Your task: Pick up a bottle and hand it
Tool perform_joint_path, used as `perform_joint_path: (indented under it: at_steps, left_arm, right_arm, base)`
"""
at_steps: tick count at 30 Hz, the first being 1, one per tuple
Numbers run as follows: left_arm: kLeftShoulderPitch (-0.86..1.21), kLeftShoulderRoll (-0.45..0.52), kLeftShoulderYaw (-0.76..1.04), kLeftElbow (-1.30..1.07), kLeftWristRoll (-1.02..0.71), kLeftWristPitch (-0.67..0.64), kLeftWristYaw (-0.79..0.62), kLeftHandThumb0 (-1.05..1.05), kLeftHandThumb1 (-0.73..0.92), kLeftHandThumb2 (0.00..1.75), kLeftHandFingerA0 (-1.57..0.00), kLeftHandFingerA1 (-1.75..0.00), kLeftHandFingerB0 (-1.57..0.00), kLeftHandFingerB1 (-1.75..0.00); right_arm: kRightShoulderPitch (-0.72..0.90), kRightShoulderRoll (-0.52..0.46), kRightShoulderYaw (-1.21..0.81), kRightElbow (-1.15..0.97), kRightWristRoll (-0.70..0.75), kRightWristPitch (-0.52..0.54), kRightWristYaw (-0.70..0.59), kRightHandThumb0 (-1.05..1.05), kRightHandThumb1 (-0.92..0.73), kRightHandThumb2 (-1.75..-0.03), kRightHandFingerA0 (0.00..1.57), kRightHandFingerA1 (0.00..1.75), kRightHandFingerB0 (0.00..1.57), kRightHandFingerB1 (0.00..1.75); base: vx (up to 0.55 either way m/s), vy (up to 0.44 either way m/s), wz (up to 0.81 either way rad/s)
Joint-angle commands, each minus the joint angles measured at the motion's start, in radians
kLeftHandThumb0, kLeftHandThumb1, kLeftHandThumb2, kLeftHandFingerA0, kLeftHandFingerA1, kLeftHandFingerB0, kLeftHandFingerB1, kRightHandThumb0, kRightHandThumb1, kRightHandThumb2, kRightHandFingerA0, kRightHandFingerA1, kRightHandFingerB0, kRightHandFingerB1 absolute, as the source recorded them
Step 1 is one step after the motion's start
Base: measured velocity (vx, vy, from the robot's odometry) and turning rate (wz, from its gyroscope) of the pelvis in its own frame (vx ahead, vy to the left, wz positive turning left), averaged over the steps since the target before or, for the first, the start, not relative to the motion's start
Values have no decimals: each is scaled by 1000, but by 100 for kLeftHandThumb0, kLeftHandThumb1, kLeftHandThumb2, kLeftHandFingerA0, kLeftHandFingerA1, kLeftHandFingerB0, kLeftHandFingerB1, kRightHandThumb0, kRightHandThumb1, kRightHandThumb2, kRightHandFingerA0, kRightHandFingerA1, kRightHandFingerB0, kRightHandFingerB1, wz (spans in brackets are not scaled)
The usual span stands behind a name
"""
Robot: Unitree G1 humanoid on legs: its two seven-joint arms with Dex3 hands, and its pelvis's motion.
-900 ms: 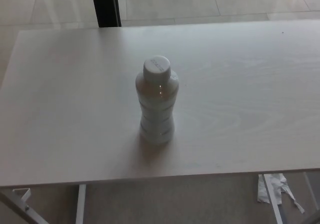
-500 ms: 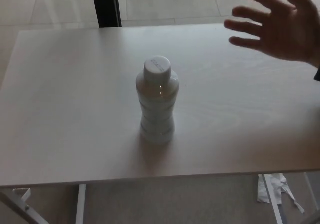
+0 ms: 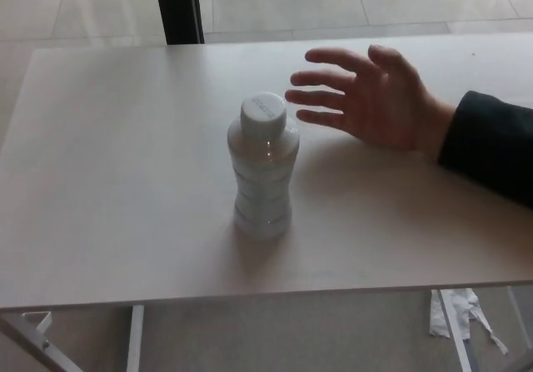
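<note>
Under the table's (image 3: 100, 247) near edge, some crumpled paper (image 3: 454, 310) lies on the floor toward the right corner. The bottle (image 3: 262, 168) stands upright with its white cap on, nearer the near edge than the far one and about midway between the side edges. Just beyond it to the right, a person's hand (image 3: 371, 97) in a dark sleeve (image 3: 491, 143) reaches in from the right edge, fingers spread apart, close to the cap but not touching. Neither robot hand shows.

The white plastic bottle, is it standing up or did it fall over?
Standing up. The white plastic bottle rests on its base on the pale wooden table, with its white cap on top.
</note>
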Motion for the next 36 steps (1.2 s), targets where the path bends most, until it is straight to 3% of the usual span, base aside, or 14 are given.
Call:
perform_joint_path:
  at_steps: [1, 2, 4, 8, 9, 16, 17, 19, 21, 22, 23, 24, 26, 36]
  left_arm:
    - [-118, 19, -143, -86, 48, 95, -60, -87, 48, 57, -13, -47, -15, -31]
    - [-170, 17, -199, -116, 45, 132, -83, -38, 6, 79, -1, -52, 0, -50]
    - [-224, 11, -268, -150, 41, 181, -98, -84, 46, 55, -8, -42, -12, -27]
    - [-275, -3, -333, -185, 41, 229, -96, -37, 3, 77, -2, -53, 0, -49]
    - [-293, -15, -366, -207, 51, 244, -88, -82, 42, 55, -15, -42, -16, -30]
    - [-318, -65, -465, -240, 86, 249, -74, -80, 34, 70, -9, -51, -11, -39]
    - [-320, -65, -473, -236, 85, 260, -79, -37, 8, 79, -3, -53, 0, -50]
    - [-320, -55, -494, -228, 108, 250, -87, -77, 44, 55, -13, -45, -13, -30]
    - [-319, -53, -513, -217, 115, 242, -99, -37, 9, 80, -2, -53, 0, -50]
    - [-316, -46, -524, -216, 124, 232, -110, -62, 36, 84, -4, -51, 0, -40]
    - [-314, -41, -534, -219, 130, 229, -116, -38, 9, 80, -1, -52, 0, -51]
    - [-317, -38, -544, -217, 137, 228, -120, -81, 47, 54, -17, -49, -5, -30]
    - [-341, -55, -579, -205, 173, 225, -101, -64, 31, 85, 0, -36, 0, -20]
    - [-527, -234, -687, -120, 274, 298, -6, -72, 40, 87, -3, -30, -5, -10]
  right_arm:
    - [-2, -16, 3, -10, 10, -8, -1, -69, -59, -60, 112, 159, 27, 51]
    - [-3, -16, 4, -8, 14, -11, 5, -70, -60, -59, 108, 146, 27, 50]
    - [-5, -18, 4, 0, 18, -20, 13, -69, -60, -61, 112, 162, 26, 50]
    - [-6, -22, 7, 2, 12, -17, 10, -75, -50, -77, 124, 152, 22, 54]
    - [-15, -28, 6, 20, 12, -21, 12, -75, -49, -79, 127, 150, 22, 53]
    - [-8, -19, 15, -24, 16, 2, -1, -71, -60, -60, 117, 155, 28, 51]
    - [-9, -22, 17, -19, 11, 1, -1, -74, -50, -78, 121, 146, 23, 53]
    - [-19, -29, 20, 5, -1, -13, -7, -69, -61, -59, 109, 149, 27, 48]
    - [-18, -30, 21, -6, 3, -4, -7, -68, -61, -60, 113, 157, 27, 49]
    - [-18, -29, 19, -6, 10, -3, -1, -68, -61, -60, 111, 152, 27, 48]
    - [-21, -29, 18, -6, 12, 2, -3, -72, -49, -80, 121, 141, 24, 54]
    - [-21, -27, 18, -12, 13, 10, -8, -73, -49, -80, 122, 142, 25, 55]
    - [-16, -25, 23, -22, 12, 17, -4, -69, -60, -59, 114, 139, 28, 49]
    - [1, -21, 29, -65, -3, 35, -22, -76, -48, -81, 125, 148, 25, 56]
  base:
    - [0, 0, 0]
    - [0, 0, 0]
    - [3, -3, 3]
    - [0, 0, 0]
    - [0, 0, 0]
    - [0, 0, 0]
    - [0, 0, 0]
    - [0, 0, 0]
    - [0, 0, 0]
    - [0, 0, 0]
    - [0, 0, 0]
    - [0, 0, 0]
    - [0, 0, 0]
    - [0, 0, 0]
